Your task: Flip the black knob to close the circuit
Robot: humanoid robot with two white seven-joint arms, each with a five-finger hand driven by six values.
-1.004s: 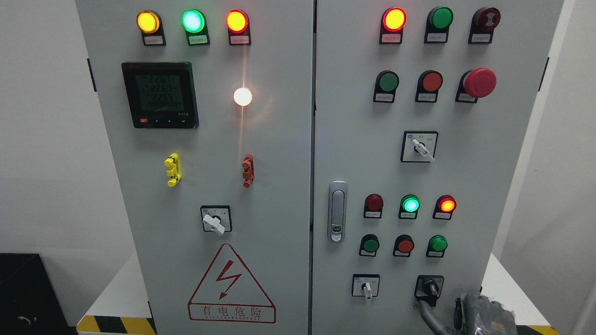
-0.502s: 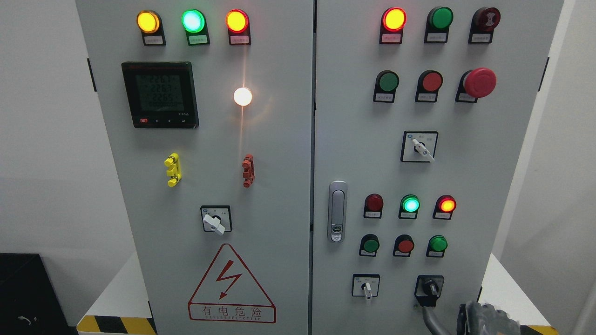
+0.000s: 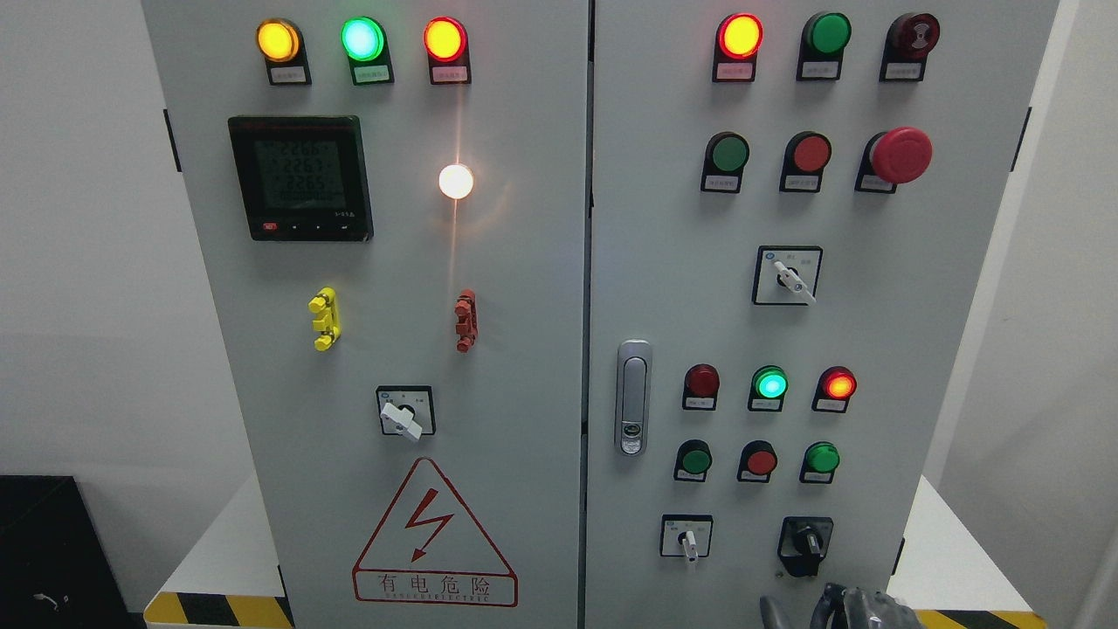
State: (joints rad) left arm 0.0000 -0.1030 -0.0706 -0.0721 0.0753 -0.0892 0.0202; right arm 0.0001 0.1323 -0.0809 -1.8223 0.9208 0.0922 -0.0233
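The black knob (image 3: 808, 542) sits at the lower right of the grey cabinet's right door (image 3: 664, 262), its handle pointing roughly straight down. My right hand (image 3: 838, 609), dark grey, just shows at the bottom edge below the knob, apart from it. Most of the hand is cut off by the picture's edge. The left arm is out of view.
A white selector switch (image 3: 688, 540) sits left of the black knob. Above are lit and unlit round lamps and buttons (image 3: 769, 383), another selector (image 3: 789, 277), a red mushroom button (image 3: 902, 155) and the door latch (image 3: 632, 397). The left door carries a meter (image 3: 300, 177) and a warning triangle (image 3: 434, 537).
My right hand has dropped from beside the black knob down to the bottom edge and shifted a little left. The knob and lamps look unchanged.
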